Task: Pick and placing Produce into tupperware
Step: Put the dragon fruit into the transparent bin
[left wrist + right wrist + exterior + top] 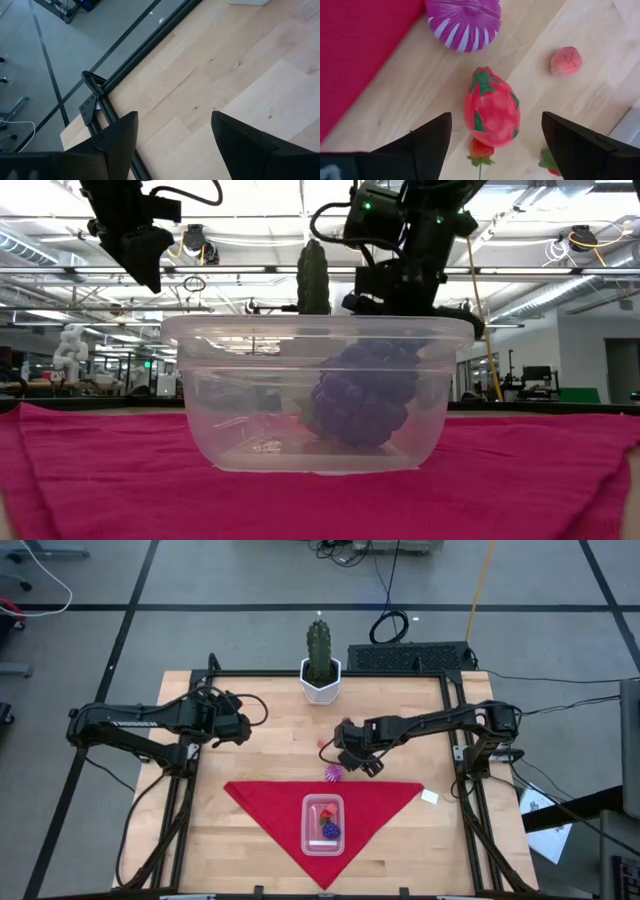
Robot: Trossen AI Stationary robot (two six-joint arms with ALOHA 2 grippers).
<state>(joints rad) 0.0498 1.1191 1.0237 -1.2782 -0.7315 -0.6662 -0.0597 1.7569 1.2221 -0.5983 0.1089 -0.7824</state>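
The right claw (492, 132) hangs over the bare tabletop (260, 740) just beyond the far edge of the red cloth (260, 800), its fingers spread wide with nothing between them; directly below the gap lies a pink dragon fruit (491, 107) with green scales, so the piece sits almost centred under the claw rather than off to one side; its long axis seems to run along the gap, not across it, which suggests the fingers would close on its narrower width. Close around it lie other pieces of produce: a purple-white striped piece (464, 22) at the cloth's edge, a small pink piece (565, 61) a little apart, and a strawberry (480, 149) that looks to be touching the dragon fruit's end, so a descent may well nudge it. The tupperware (323, 825) rests on the cloth, nearer than the claw and slightly to its left; it already holds a dark purple berry (365, 395) and something red (325, 810). The left claw (172, 140) waits, fingers apart and empty, over the far left of the tabletop, well apart from the produce; the right arm is clearly the nearer one for this pick; the cactus (319, 650) stands at the far edge.
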